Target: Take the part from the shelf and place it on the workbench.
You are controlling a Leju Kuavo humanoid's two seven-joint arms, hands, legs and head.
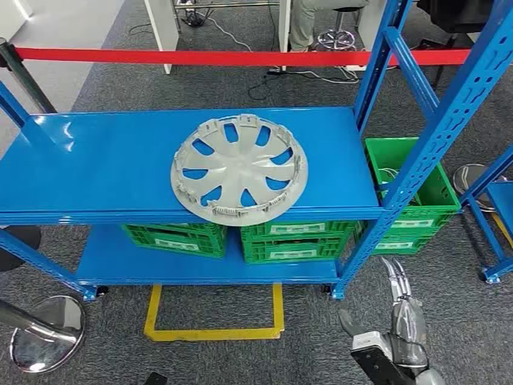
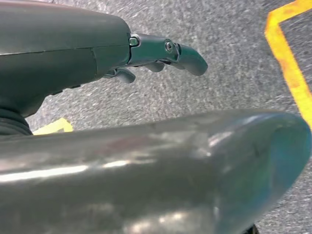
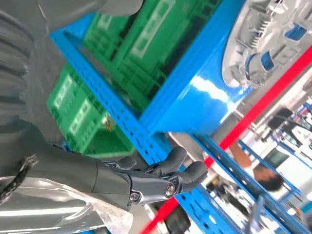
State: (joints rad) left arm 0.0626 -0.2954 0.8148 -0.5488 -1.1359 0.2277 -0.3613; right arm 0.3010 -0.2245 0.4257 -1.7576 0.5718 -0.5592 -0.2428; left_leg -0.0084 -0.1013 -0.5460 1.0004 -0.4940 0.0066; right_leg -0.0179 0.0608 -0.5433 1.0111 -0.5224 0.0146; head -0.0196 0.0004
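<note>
On the blue shelf [image 1: 90, 160] the part [image 1: 240, 167] overhangs the front edge, so the empty, loosely spread right hand [image 1: 404, 321], reaching upward, may knock it off.

Blue shelf [image 1: 90, 168] with grey wheel cover [image 1: 240, 167] (top level); green crates [image 1: 296, 239] below

No legible text in any view.
The green crates [image 1: 290, 239] under the blue shelf [image 1: 109, 172] carry pale label strips on their front walls, but the print on them is too small and blurred to read; the same crates in the right wrist view show pale labels just as unreadable.
</note>
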